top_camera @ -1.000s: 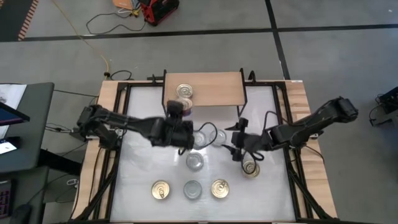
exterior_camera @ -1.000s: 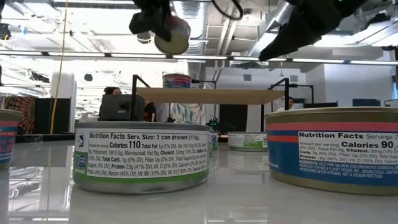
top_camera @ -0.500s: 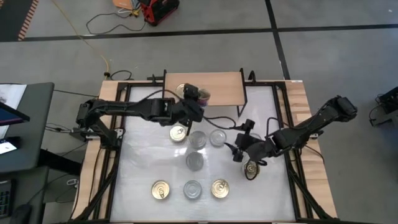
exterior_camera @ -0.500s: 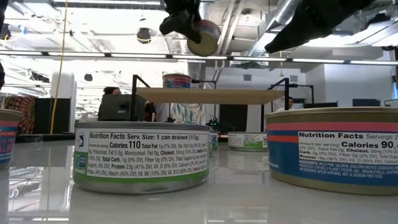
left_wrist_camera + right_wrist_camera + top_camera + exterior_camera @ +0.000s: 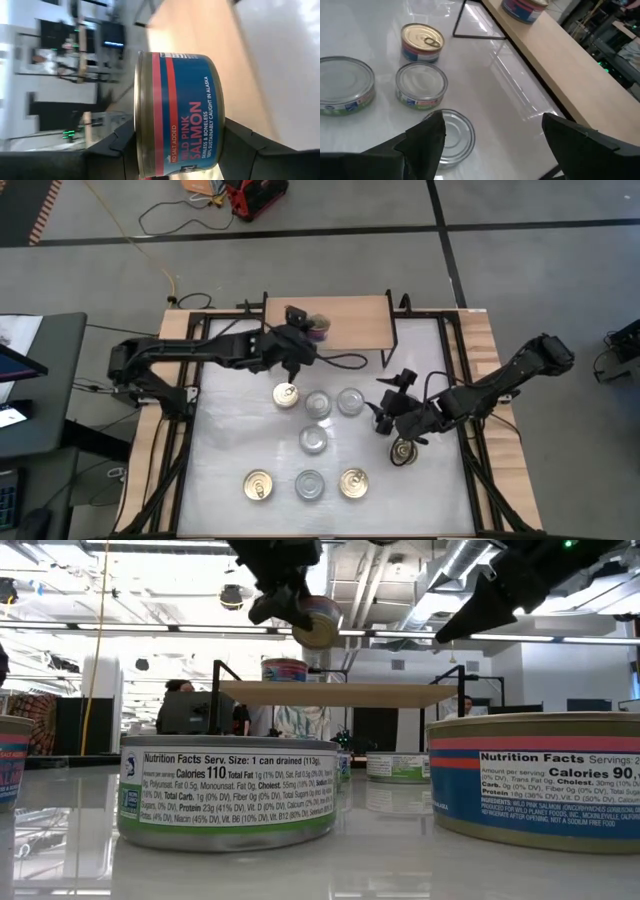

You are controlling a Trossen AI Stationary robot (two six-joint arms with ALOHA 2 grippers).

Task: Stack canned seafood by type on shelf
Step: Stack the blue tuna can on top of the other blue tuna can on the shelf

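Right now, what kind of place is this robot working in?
Probably a robotics lab or workshop: exposed ceiling ducts overhead, cables across a grey floor, and a monitor on a desk beside the table.

Salmon can carried over to the shelf

We see our left tool [image 5: 300, 330] has moved from above the middle of the counter [image 5: 230, 420] back to the shelf [image 5: 350, 325], carrying the blue pink-salmon can [image 5: 180, 115] clamped on its side, and now holds it above the can [image 5: 285, 669] already standing on the board, which the high view showed a second ago and now hides beneath arm and load. Leaving the centre uncovered a gold-topped can [image 5: 287, 394] on the counter. Our right tool [image 5: 390, 415] has drifted slightly, its wide-spread fingers now hovering over the counter near the cans.
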